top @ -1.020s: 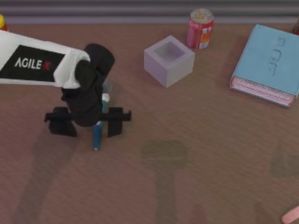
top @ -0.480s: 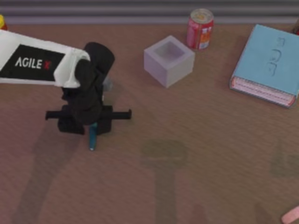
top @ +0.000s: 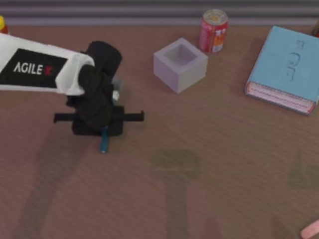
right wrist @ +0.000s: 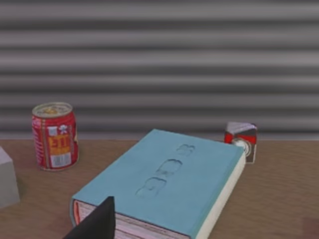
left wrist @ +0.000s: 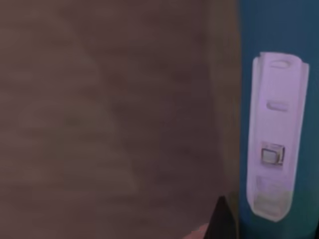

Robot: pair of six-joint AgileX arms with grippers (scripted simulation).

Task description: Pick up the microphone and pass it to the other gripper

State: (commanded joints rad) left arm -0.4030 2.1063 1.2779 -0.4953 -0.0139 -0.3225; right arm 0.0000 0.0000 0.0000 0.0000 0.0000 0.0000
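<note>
Near the table's left edge, the left gripper (top: 102, 130) is now clamping the microphone (top: 104, 141), its fingers having drawn in from their wide spread of a second ago, so the pick looks secured and lifting comes next. The right gripper (right wrist: 94, 224) is waiting near the blue book (top: 289, 67); I cannot tell its finger state. The brown wooden table (top: 224, 164) is also carrying a red can (top: 214, 30) and a grey box (top: 180, 64), beneath a grey slatted wall (right wrist: 159, 59).

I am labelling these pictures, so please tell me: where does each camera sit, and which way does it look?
Top view: above the table, looking down; shows the left arm, left gripper over the microphone.
Left wrist view: on the left wrist, close to the microphone; a dark fingertip shows.
Right wrist view: on the right wrist, facing the book, can and back wall.
Shared: microphone; book, can.
</note>
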